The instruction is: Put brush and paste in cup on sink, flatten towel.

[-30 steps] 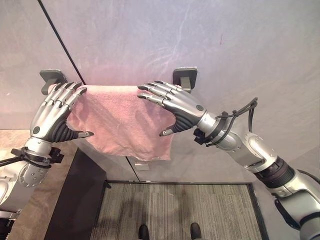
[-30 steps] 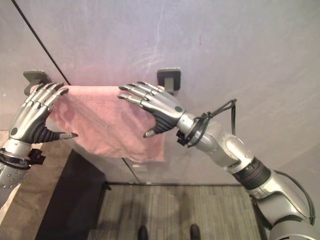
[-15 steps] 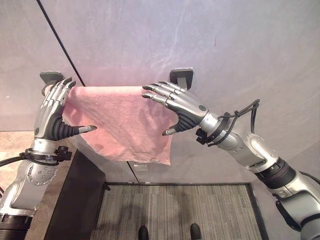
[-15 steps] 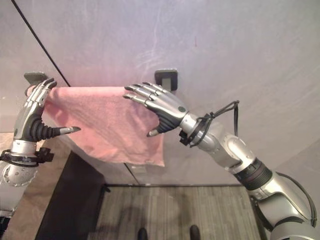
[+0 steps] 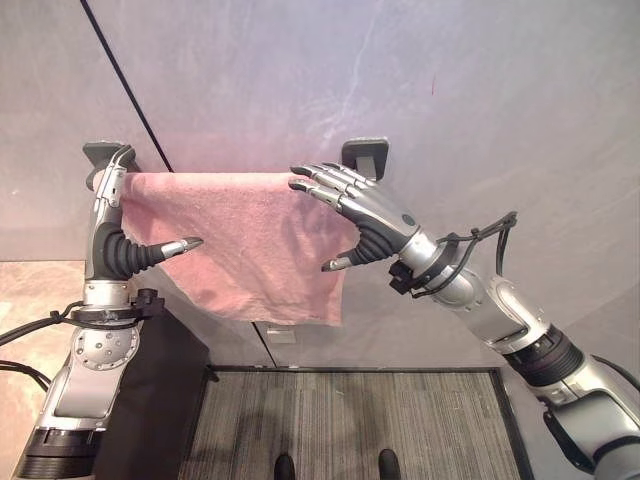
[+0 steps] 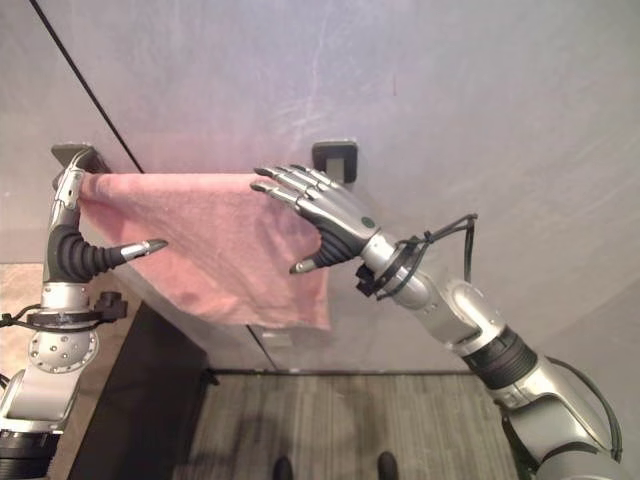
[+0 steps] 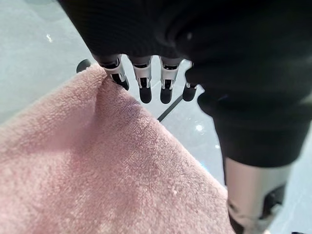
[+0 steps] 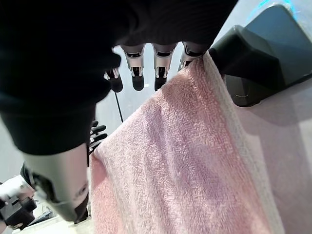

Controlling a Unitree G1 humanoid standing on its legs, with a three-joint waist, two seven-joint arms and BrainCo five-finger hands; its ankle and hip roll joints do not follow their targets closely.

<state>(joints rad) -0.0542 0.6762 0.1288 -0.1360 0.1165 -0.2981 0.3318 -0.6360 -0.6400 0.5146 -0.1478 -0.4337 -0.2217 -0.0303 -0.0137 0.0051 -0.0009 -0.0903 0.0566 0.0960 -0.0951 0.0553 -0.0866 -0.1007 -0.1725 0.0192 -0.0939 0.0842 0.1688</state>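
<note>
Pink towel (image 5: 245,240) hangs over a wall rail, draped between two dark brackets: left bracket (image 5: 100,152) and right bracket (image 5: 366,155). Top edge runs nearly level from one bracket to the other. Lower hem is uneven, dropping lowest at the right corner. Cloth looks mostly spread, with soft folds near the left side.

Left hand (image 5: 112,215) is at the towel's upper left corner, beside the left bracket. Fingers straight and pointing up, tips laid against the top edge of the cloth; thumb sticks out to the right in front of the towel, not pinching it. Left wrist view shows the same: fingertips (image 7: 145,92) extended at the towel's edge, nothing clasped.

Right hand (image 5: 365,215) is at the towel's upper right, just beside the right bracket. Fingers stretched out flat toward the left, tips resting on the top edge; thumb hangs down apart from them in front of the cloth. Right wrist view shows straight fingers along the towel's edge next to the bracket, no grip.

Behind: grey marbled wall (image 5: 480,110) with a thin dark diagonal seam at the left. Below: striped grey floor mat (image 5: 350,420) and a dark cabinet (image 5: 165,400) at lower left.
</note>
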